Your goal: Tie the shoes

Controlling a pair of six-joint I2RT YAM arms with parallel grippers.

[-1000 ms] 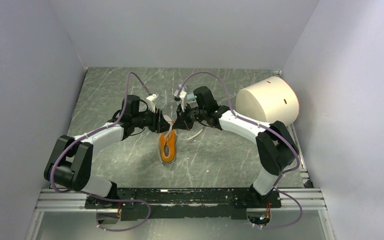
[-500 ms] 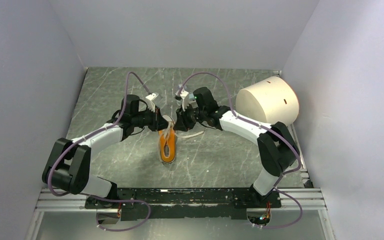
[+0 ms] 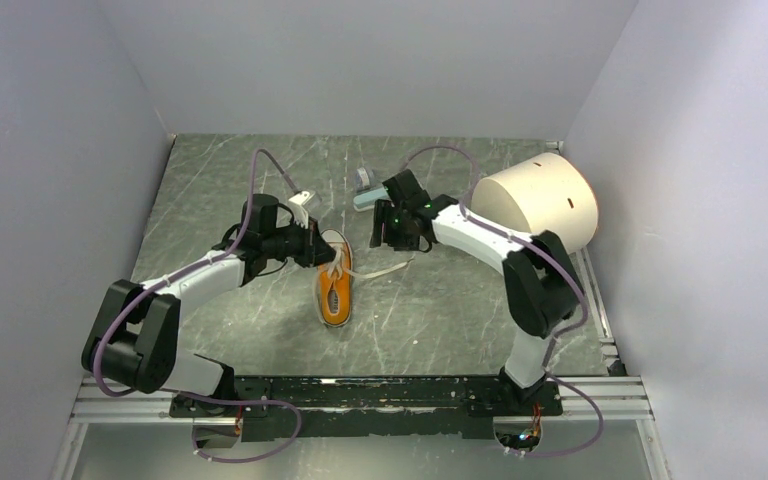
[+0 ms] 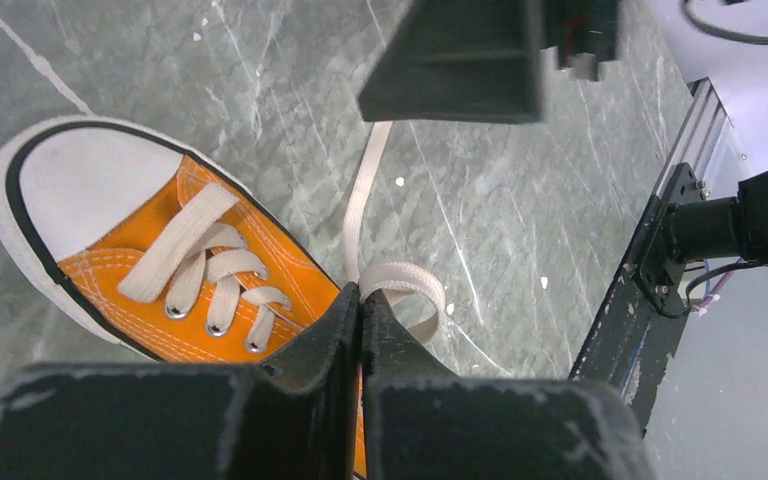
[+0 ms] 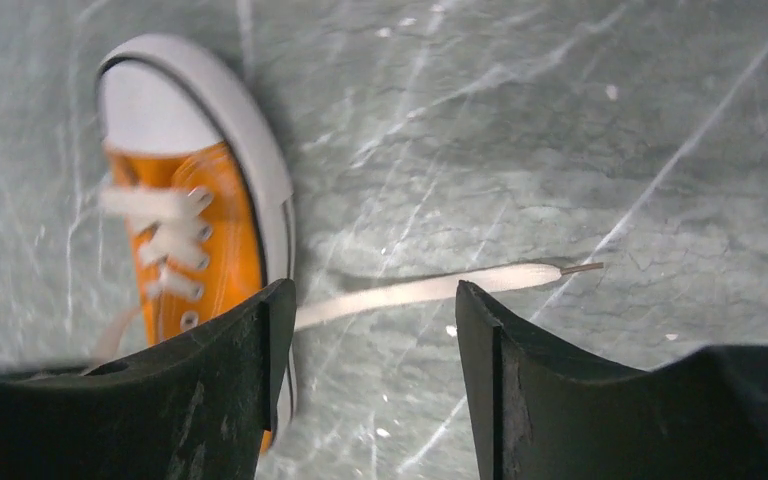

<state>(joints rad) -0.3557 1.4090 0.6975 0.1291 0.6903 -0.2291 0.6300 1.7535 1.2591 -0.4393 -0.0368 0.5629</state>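
Lit evenly from above, cool white, diffuse. Brightest on right wall in top external view, greyer on back and left walls. Softly shadowed beneath both arms on marbled table (image 3: 440, 310). Crisp in left wrist view on orange sneaker (image 4: 150, 250) and lace (image 4: 405, 285); soft and dark on near left fingers (image 4: 160, 420), out of focus. Smeared in right wrist view across sneaker eyelets, sharper at aglet (image 5: 582, 267). Shaded dark beside toe cap there.
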